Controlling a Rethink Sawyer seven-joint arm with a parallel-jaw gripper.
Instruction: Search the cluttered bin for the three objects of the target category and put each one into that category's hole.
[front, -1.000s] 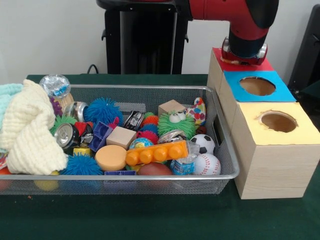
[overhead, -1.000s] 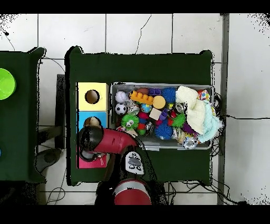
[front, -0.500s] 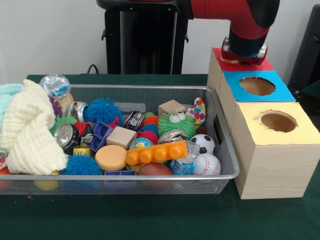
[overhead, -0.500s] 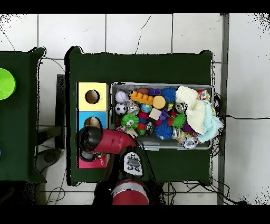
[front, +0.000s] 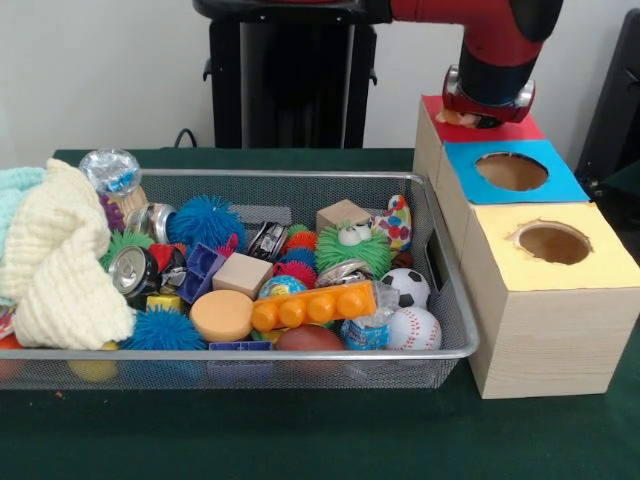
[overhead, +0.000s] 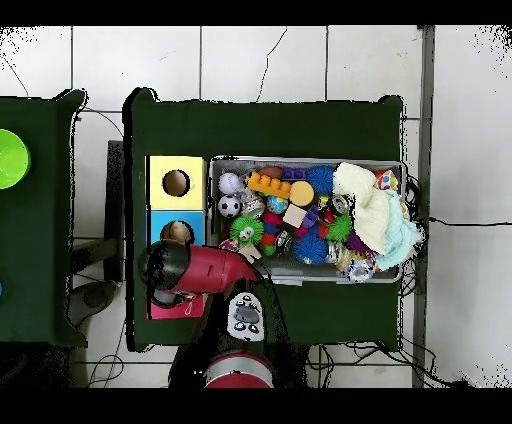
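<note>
End effector (front: 487, 108) fingers hidden over red box (front: 500, 130).

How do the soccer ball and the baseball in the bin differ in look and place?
The soccer ball is white with black patches; the baseball is white with red stitching. In the front view the soccer ball lies farther back, and the baseball sits closer to the bin's front rim. The baseball appears a little bigger there, perhaps only because it is nearer. Both are round and lie at the bin's end beside the yellow box.
</note>
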